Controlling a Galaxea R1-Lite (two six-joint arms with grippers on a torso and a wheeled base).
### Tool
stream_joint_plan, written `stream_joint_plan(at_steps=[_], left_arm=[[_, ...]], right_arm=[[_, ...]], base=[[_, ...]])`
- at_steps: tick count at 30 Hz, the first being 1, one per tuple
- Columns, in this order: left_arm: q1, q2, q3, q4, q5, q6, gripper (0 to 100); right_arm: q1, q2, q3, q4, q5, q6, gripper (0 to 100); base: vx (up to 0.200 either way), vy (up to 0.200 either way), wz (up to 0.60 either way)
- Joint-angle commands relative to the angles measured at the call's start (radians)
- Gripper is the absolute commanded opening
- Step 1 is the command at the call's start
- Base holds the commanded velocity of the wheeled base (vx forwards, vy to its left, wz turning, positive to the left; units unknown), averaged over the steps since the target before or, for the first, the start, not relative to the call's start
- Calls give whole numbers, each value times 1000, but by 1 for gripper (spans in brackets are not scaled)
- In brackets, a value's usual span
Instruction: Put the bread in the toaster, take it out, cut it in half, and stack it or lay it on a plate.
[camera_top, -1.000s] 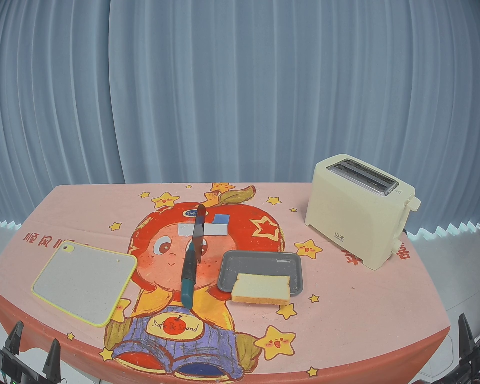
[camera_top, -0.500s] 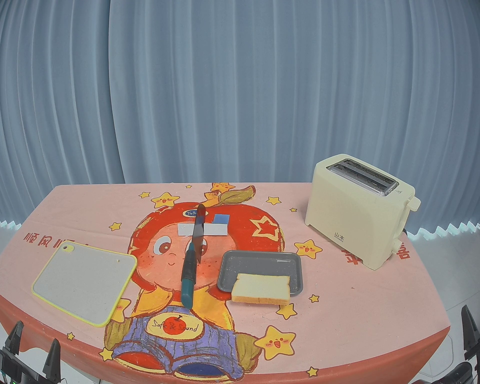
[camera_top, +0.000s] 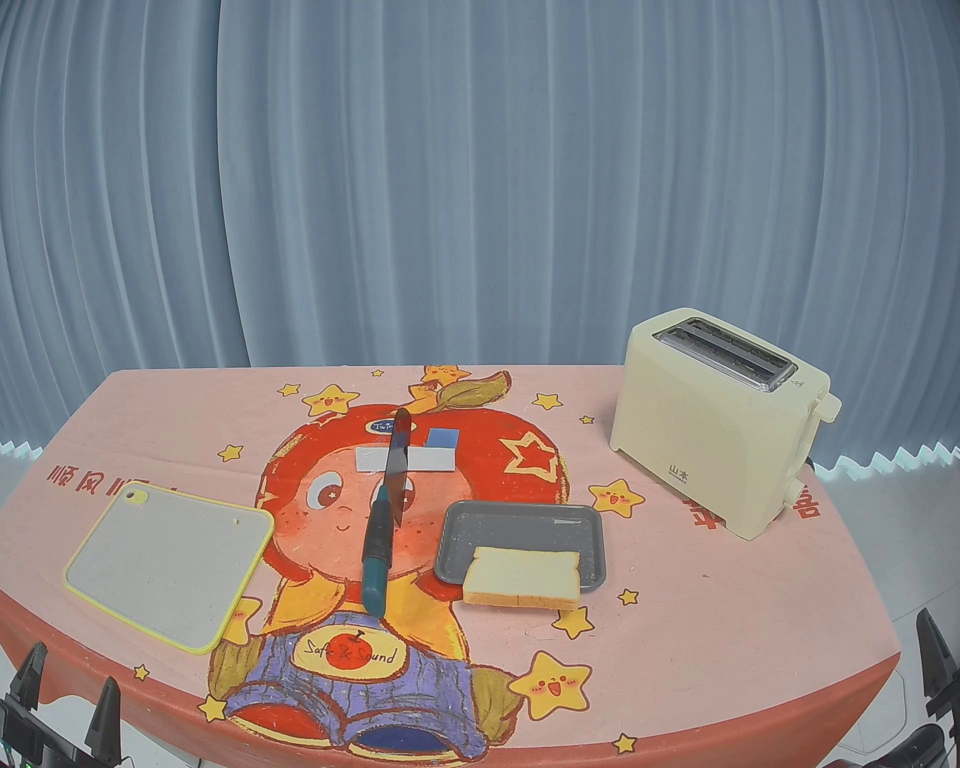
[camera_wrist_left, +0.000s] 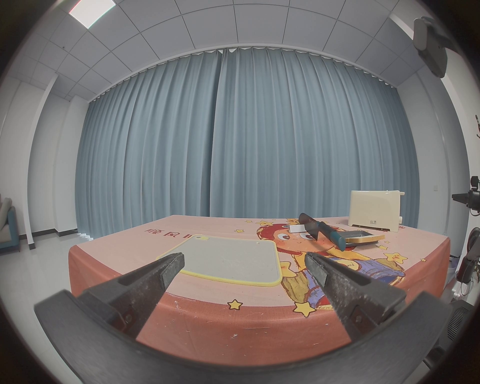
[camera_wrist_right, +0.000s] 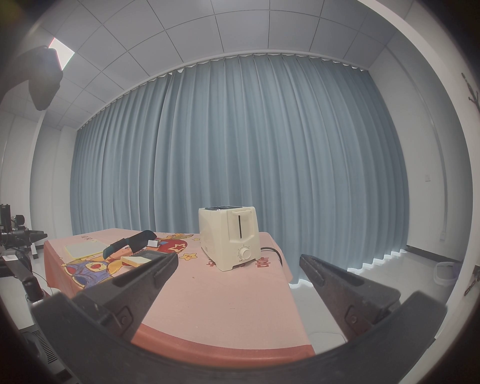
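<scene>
A slice of white bread (camera_top: 521, 577) lies on the near edge of a grey tray (camera_top: 520, 520) in the middle of the table. The cream toaster (camera_top: 722, 418) stands at the right with its slots empty. A knife (camera_top: 385, 510) with a teal handle rests tilted on a small stand, left of the tray. My left gripper (camera_top: 70, 668) hangs open below the table's near left edge, facing the cutting board (camera_wrist_left: 232, 252). My right gripper (camera_wrist_right: 238, 261) is open off the table's right corner, facing the toaster (camera_wrist_right: 230, 235). Neither holds anything.
A grey cutting board (camera_top: 168, 562) with a yellow rim lies at the front left. White and blue blocks (camera_top: 432, 450) sit behind the knife. The toaster's cord (camera_wrist_right: 272, 252) trails off its right side. A blue curtain hangs behind the table.
The right gripper has shifted slightly at the lower right edge of the head view. The bread, knife, toaster and left gripper have not moved.
</scene>
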Motion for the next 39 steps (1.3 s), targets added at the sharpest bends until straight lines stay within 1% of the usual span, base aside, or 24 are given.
stream_joint_plan(at_steps=[1,4,6,7,9,11,12,14,17,18,19,22,25,26,27,29,31,32,33,34,35,37,39], left_arm=[[0,2,18,0,1,0,100],[0,2,18,0,1,-2,100],[0,2,18,-2,2,-3,100],[0,2,18,-2,1,-3,100],[0,2,18,-2,2,-3,100],[0,2,18,-2,1,-2,100],[0,2,18,-2,1,-2,100],[0,2,18,-2,-4,1,100],[0,2,18,-2,-4,1,100],[0,2,18,-2,-4,1,100],[0,2,18,-2,-4,1,100],[0,2,18,-2,-4,1,100],[0,2,18,-2,-4,1,100],[0,2,18,-2,-4,1,100],[0,2,18,-2,-4,1,100],[0,2,18,-2,-4,1,100],[0,2,18,0,-4,1,100],[0,2,18,-2,-4,1,100],[0,2,18,-2,-4,1,100],[0,2,18,-2,-4,1,100],[0,2,18,-2,-4,1,100],[0,2,18,0,-4,1,100],[0,2,18,0,-4,1,100]], right_arm=[[1,7,-2,-1,1,0,100],[2,30,-3,-2,5,1,100],[1,53,-5,-4,18,3,100],[1,72,-5,-5,34,3,100],[1,79,-6,-5,40,3,100],[-1,104,-8,-5,72,21,100],[-1,107,-8,-5,78,26,100],[-2,138,-19,-5,123,46,100],[-2,185,-28,-5,159,78,100],[-1,194,-29,-5,164,86,100],[4,214,-31,-5,175,101,100],[18,257,-29,-5,212,124,100],[42,290,-28,-4,265,156,100],[48,296,-28,-4,276,169,100],[65,308,-29,-4,302,193,100],[100,325,-25,-1,333,225,100],[136,337,-12,1,347,244,100],[166,348,-2,1,353,256,100],[186,357,3,-1,353,265,100],[189,359,4,-1,354,268,100],[246,382,7,-1,354,308,100],[295,391,6,-2,354,356,100],[357,406,1,-2,357,417,100]], base=[[0,0,0],[0,0,0],[0,0,0],[0,0,0],[0,0,0],[0,0,0],[0,0,0],[0,0,0],[0,0,0],[0,0,0],[0,0,0],[0,0,0],[0,0,0],[0,0,0],[0,0,0],[0,0,0],[0,0,0],[0,0,0],[0,0,0],[0,0,0],[0,0,0],[0,0,0],[0,0,0]])
